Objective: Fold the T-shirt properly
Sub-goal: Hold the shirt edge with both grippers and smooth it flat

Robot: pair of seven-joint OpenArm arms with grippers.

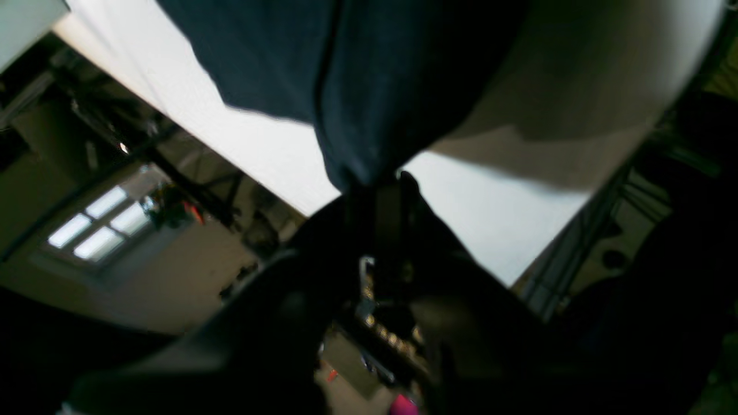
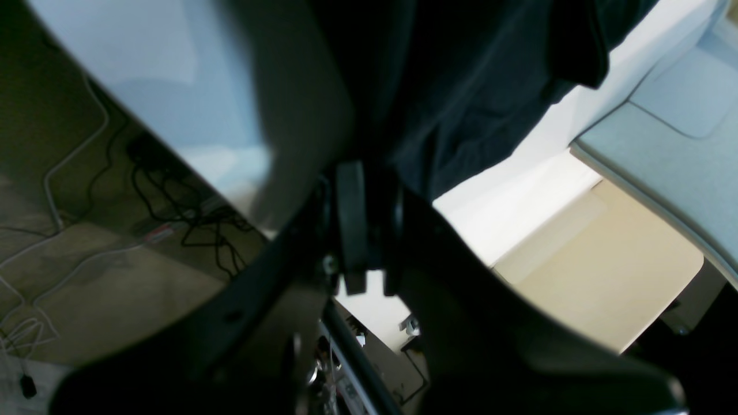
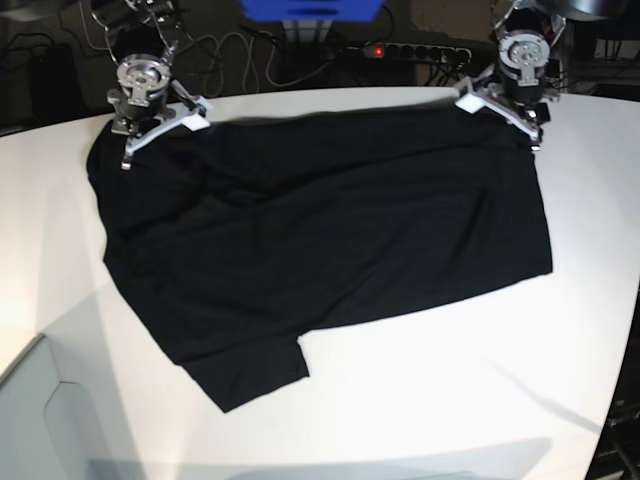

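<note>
Black T-shirt [image 3: 320,240] spread on white table [image 3: 450,400].

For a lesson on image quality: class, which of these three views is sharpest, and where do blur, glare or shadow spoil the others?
Base view: sharpest, evenly lit, though the table glares white and the T-shirt loses its folds in black. Left wrist view: blurred throughout, claw in dark shadow. Right wrist view: soft, claw a near silhouette against bright table.

The T-shirt [image 3: 320,240] covers most of the white table [image 3: 450,400], leaving bare surface along the near edge and both sides. The two arms stand at the far corners, with cables [image 3: 240,50] and a power strip [image 3: 415,50] just behind.
</note>
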